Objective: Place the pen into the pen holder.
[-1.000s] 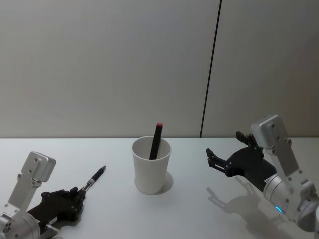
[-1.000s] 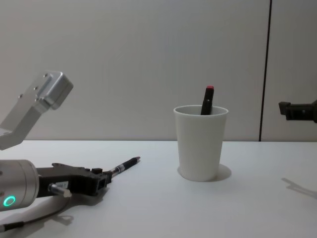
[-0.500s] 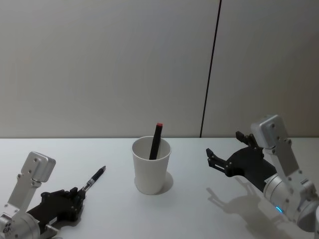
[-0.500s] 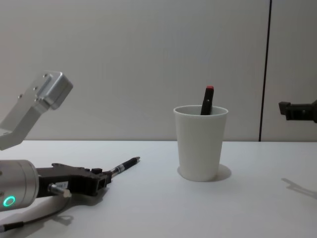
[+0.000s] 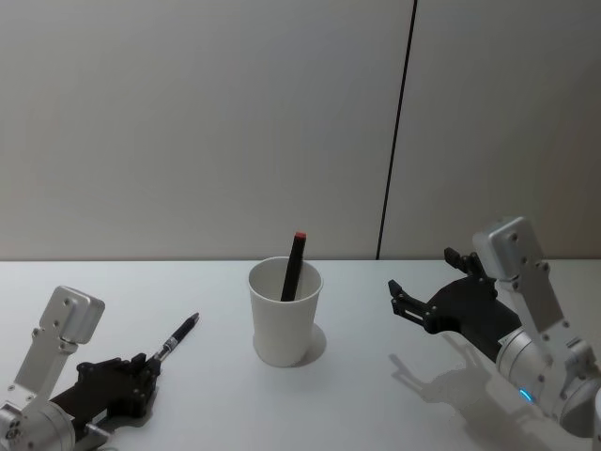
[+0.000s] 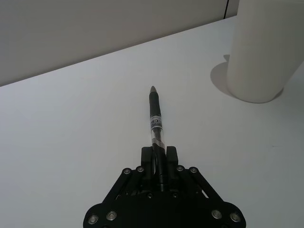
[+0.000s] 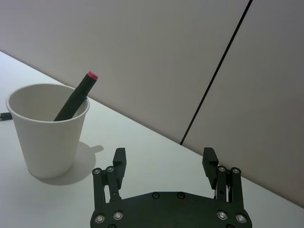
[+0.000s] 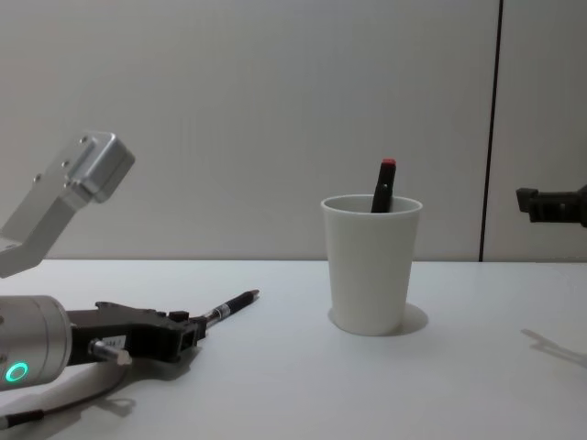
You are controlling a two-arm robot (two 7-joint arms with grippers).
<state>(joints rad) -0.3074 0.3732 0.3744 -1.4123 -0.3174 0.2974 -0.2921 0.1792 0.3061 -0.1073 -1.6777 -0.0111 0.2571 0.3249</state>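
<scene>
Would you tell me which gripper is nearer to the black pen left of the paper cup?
Left. The left gripper is shut on the black pen; the right gripper hovers open beyond the paper cup.

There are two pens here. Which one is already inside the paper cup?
The black pen with the red end; it leans inside the pen holder. The other pen, with no red, is outside it, clamped in the left gripper.

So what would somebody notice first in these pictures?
Probably the white cup in the middle of the table, with a red-tipped marker leaning inside. Next, the left gripper, low at the table's left, pinching one end of a pen, and the right gripper open in the air on the right.
</scene>
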